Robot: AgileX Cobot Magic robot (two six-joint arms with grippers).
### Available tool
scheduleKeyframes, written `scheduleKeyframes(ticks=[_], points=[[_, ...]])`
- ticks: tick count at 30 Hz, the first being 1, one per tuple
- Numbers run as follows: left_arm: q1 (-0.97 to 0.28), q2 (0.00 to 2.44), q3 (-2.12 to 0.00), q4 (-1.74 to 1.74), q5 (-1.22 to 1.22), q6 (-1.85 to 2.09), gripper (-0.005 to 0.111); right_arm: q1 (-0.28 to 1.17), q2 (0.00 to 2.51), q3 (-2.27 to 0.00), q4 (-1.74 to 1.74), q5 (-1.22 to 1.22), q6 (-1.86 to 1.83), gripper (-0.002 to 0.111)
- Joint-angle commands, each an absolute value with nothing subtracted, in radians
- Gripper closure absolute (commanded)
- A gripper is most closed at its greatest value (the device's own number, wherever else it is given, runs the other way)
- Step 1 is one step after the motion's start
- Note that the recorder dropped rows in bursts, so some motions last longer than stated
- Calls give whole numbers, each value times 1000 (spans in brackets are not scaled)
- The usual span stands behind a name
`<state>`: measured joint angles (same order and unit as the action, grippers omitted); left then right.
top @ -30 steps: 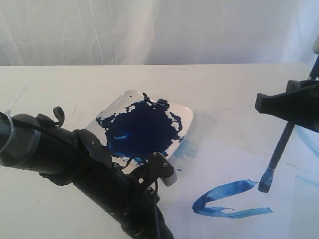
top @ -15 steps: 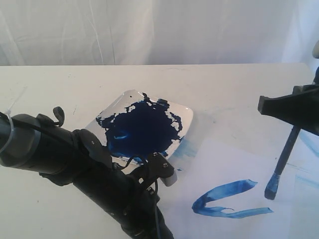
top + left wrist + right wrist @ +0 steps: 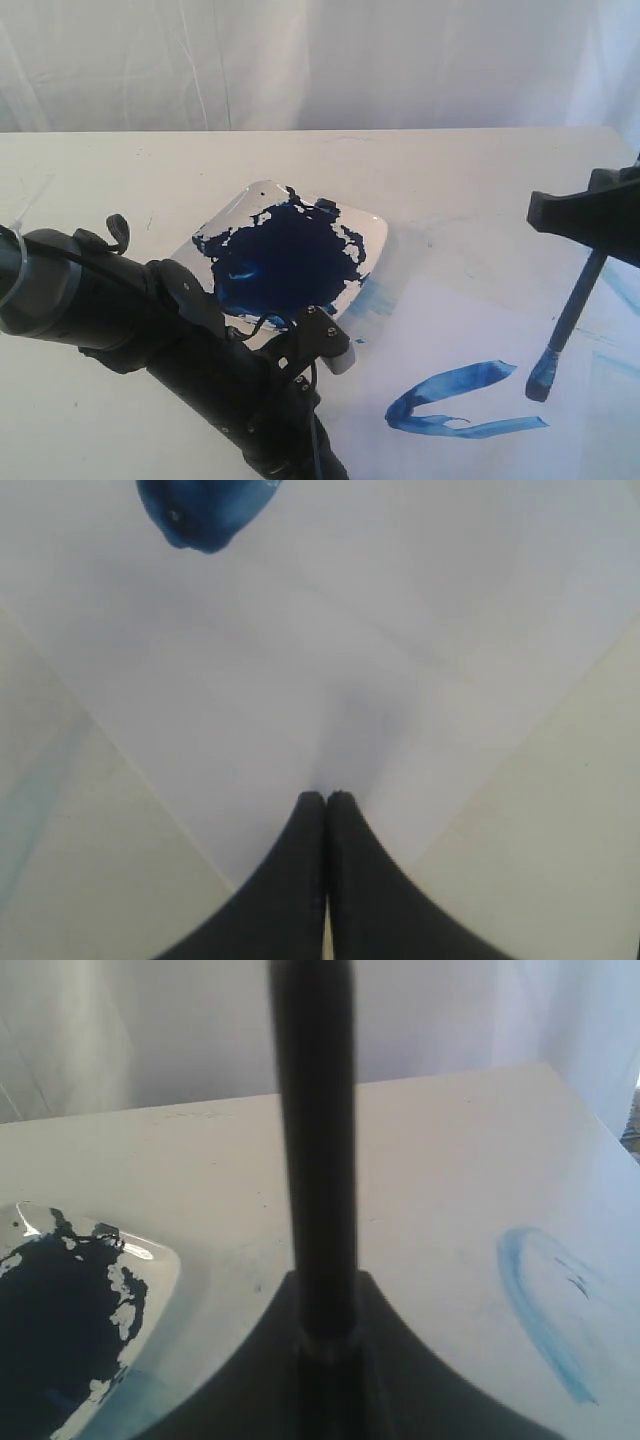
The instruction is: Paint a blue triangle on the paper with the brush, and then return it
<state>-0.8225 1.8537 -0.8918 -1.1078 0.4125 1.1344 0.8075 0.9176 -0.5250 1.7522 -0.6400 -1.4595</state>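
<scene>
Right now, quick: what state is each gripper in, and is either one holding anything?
Left gripper: closed, holding nothing.
Right gripper: closed on the brush.

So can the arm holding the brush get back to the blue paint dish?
Probably yes. The right tool holds the brush over the paper, and nothing stands between it and the dish. The left arm lies along the dish's near side, not over it.
</scene>
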Motion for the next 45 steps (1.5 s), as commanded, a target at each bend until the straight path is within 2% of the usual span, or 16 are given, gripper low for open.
scheduleKeyframes(ticks=[1,5,8,12,25,29,33,38,42,45], points=[[-827,1857,-885,-1117,421,1129,107,808,910,-525,1744,-674,-1472,108],[-827,1857,-885,-1117,414,1129,107,808,910,-551,1744,-703,-1572,108],[-827,1857,-885,-1117,410,1129,107,808,910,-606,1744,-646,-1619,108],[-827,1857,-885,-1117,410,1129,107,808,910,-665,1744,-443,-1615,108],[-827,1857,-885,-1114,410,1129,107,795,910,-726,1744,-329,-1607,108],[-827,1857,-885,-1114,412,1129,107,738,912,-736,1744,-301,-1607,108],[-827,1857,-885,-1114,413,1129,107,658,930,-736,1744,-124,-1562,108],[-827,1857,-885,-1114,415,1129,107,563,1006,-736,1744,-15,-1514,108],[-827,1857,-885,-1114,415,1129,107,461,1082,-738,1744,195,-1456,108],[-827,1857,-885,-1114,415,1129,107,382,1117,-745,1546,254,-1294,108]])
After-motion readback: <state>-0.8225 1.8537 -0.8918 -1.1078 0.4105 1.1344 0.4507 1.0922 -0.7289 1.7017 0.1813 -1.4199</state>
